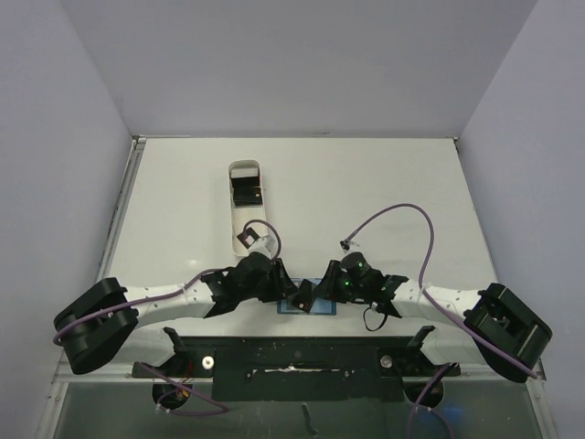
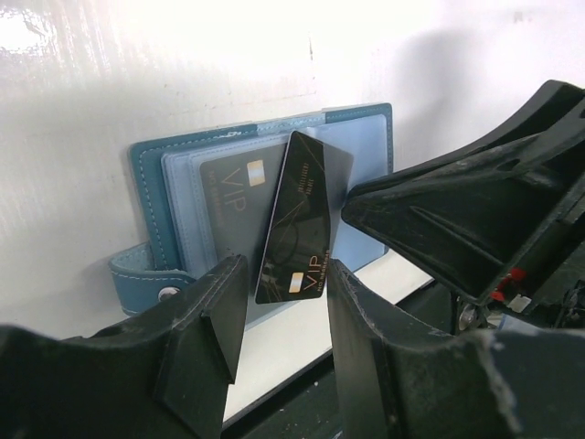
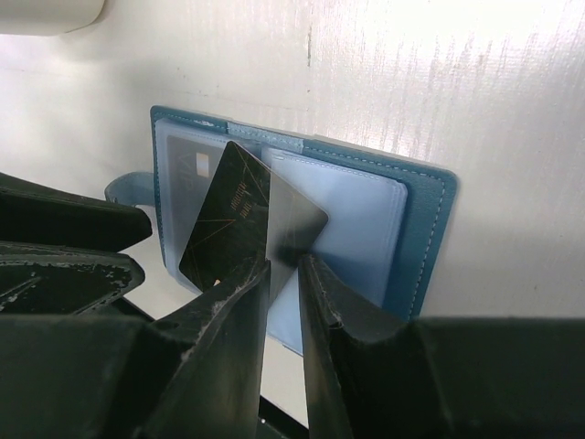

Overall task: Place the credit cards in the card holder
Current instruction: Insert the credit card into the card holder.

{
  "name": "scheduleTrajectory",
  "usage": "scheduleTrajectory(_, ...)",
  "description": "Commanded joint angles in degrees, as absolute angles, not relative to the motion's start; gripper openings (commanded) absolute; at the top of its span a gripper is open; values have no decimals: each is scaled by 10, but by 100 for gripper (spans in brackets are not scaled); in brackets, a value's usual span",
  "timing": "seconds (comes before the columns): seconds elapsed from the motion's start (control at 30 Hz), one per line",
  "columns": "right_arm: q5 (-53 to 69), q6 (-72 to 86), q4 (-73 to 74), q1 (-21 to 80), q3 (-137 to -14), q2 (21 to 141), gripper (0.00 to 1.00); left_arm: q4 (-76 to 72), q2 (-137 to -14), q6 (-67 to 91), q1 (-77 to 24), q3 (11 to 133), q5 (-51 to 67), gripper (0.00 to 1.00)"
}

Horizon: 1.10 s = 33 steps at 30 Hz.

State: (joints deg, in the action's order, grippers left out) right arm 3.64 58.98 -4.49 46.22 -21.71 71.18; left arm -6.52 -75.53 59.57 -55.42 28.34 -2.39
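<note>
1. White tabletop (image 1: pixel 384 183), pale lavender walls (image 1: pixel 292 64) on three sides.
2. Left arm (image 1: pixel 164 297) & right arm (image 1: pixel 448 297) reach inward from the near corners. Wrists meet at the near-centre edge, w/ a purple cable (image 1: pixel 402 212) looping off the right one.
3. Long white oval-ended tray (image 1: pixel 239 219) lies lengthwise beyond the left wrist. Black credit cards (image 1: pixel 247 191) sit in its far end, well apart from the grippers.
4. Left gripper (image 2: pixel 285 270): jaws stand apart. In its own view the fingers (image 2: pixel 228 311) frame the low end of a loose card. The right wrist view shows its tips just beside that card, not clamped on it.
5. Right gripper (image 3: pixel 283 263): fingers (image 3: pixel 242 311) slightly apart at the loose card's right side, not pinching it.
6. Card holder (image 2: pixel 146 183): teal-blue bifold, open & flat on the table at the near edge, btwn the two grippers, clear pockets facing up.
7. Black VIP card (image 2: pixel 302 219), the loose one: tilted, right part tucked under the right panel's clear pocket, upper corner over the holder's fold.
8. Stowed card (image 2: pixel 224 187): dark, also marked VIP, inside the clear pocket of the tab-side panel.
9. Closure tab (image 2: pixel 137 274) sticks out from that panel's outer edge, w/ a pale snap dot (image 2: pixel 166 294) on it.
</note>
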Motion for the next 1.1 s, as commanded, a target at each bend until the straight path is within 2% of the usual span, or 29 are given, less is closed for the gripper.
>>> scheduleTrajectory(0.0, 32, 591, -68, 467, -210, 715, 22, -93, -745, 599, -553, 305, -21, 39)
scheduleTrajectory(0.37, 33, 591, -69, 466, -205, 711, 22, -114, -827, 589, -551, 317, 11, 38)
scheduleTrajectory(0.6, 34, 592, -70, 465, -204, 711, 22, -159, -837, 609, -550, 300, 48, 24)
scheduleTrajectory(0.7, 33, 592, -70, 466, -206, 711, 22, -149, -828, 612, -551, 297, 41, 12)
scheduleTrajectory(0.83, 33, 593, -70, 466, -207, 710, 22, -151, -824, 611, -549, 294, 38, 1)
scheduleTrajectory(1.07, 33, 592, -54, 466, -206, 688, 22, -180, -832, 621, -549, 283, 35, 0)
